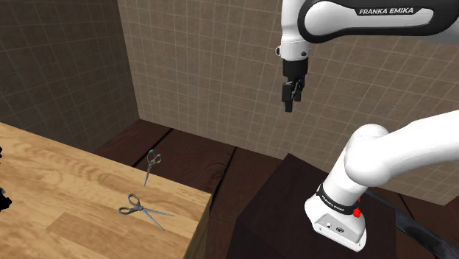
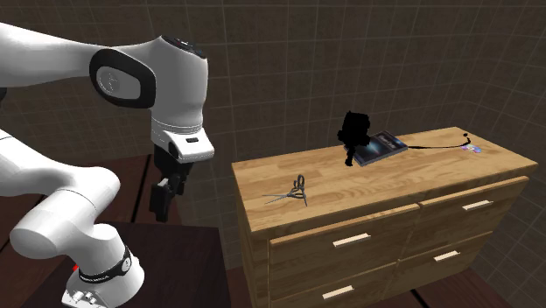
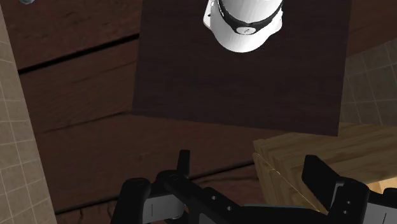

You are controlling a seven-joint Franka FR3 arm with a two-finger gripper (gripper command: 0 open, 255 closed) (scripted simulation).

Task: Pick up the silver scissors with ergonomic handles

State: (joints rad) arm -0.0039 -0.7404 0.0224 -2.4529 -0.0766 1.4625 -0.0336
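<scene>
On the wooden worktop, near the corner closest to the stand, you have two grey metal pairs. The nearer one, with the larger loops, is probably your target, the silver scissors, though the handles are too small to be sure. Its long axis runs from the handles at the shoulder view's left to the blade tips at the lower right, and the blades are slightly splayed. The other pair lies just beyond it, not touching. Your gripper hangs high, seemingly over the dark floor between stand and worktop, with its fingers pointing down and standing apart on nothing. The scissors therefore lie well below the fingers and to the shoulder view's left of them. You likely need to cross over, descend, and turn the wrist so the fingers close across that long axis.
</scene>
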